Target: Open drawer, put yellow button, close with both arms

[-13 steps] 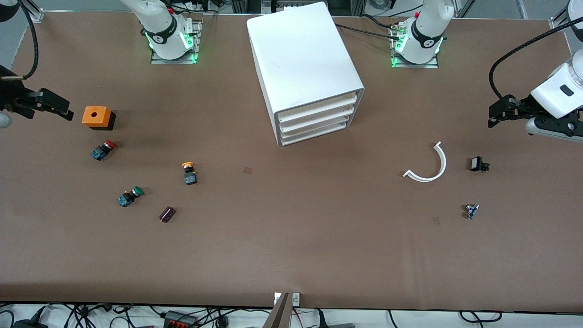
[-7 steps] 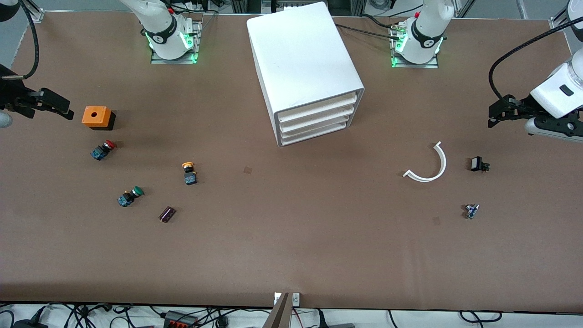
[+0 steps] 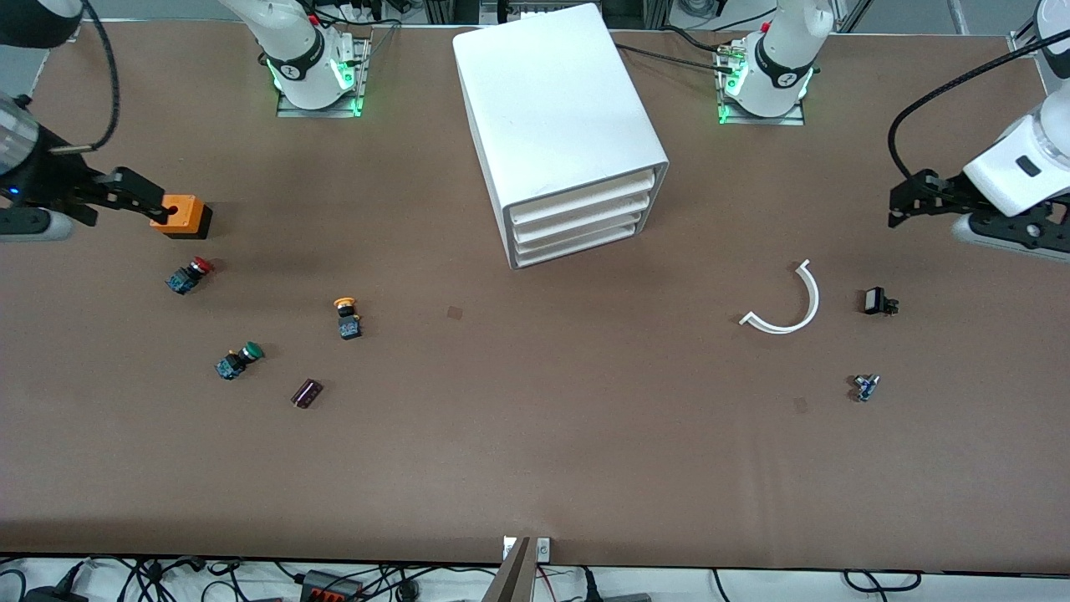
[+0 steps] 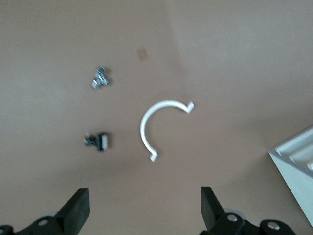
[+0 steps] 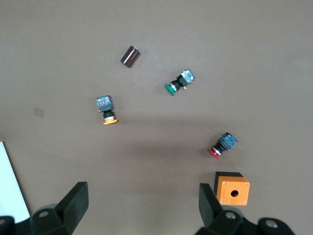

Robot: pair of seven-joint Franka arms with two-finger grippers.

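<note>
1. Right gripper (image 3: 155,203) hangs in the air at the right arm's end of the table, its tips over the orange box (image 3: 180,216); in the right wrist view its fingers (image 5: 74,200) stand spread wide apart with nothing between them.
2. Left gripper (image 3: 903,201) hangs over bare table at the left arm's end; the left wrist view shows its fingers (image 4: 78,208) spread wide as well, holding nothing.
3. White cabinet (image 3: 556,125) sits mid-table between the two arm bases, turned at a slant; the drawer (image 3: 585,195) is the top one of four and sits pushed in, flush with the three below it.
4. Yellow button (image 3: 346,317) rests on the table toward the right arm's end, nearer the front camera than the cabinet, its cap pointing toward the arm bases; nothing touches it.
5. Red-capped button (image 3: 188,275) lies just beside the orange box, nearer the front camera; the green-capped button (image 3: 238,360) lies nearer the camera again; a small dark cylinder (image 3: 307,393) lies near it, closest to the camera of this group; all are apart from one another.
6. White curved strip (image 3: 786,303) lies toward the left arm's end of the table; a small black part (image 3: 877,302) lies beside it, closer to that end; a small blue and metal part (image 3: 865,387) lies nearer the camera than both.
</note>
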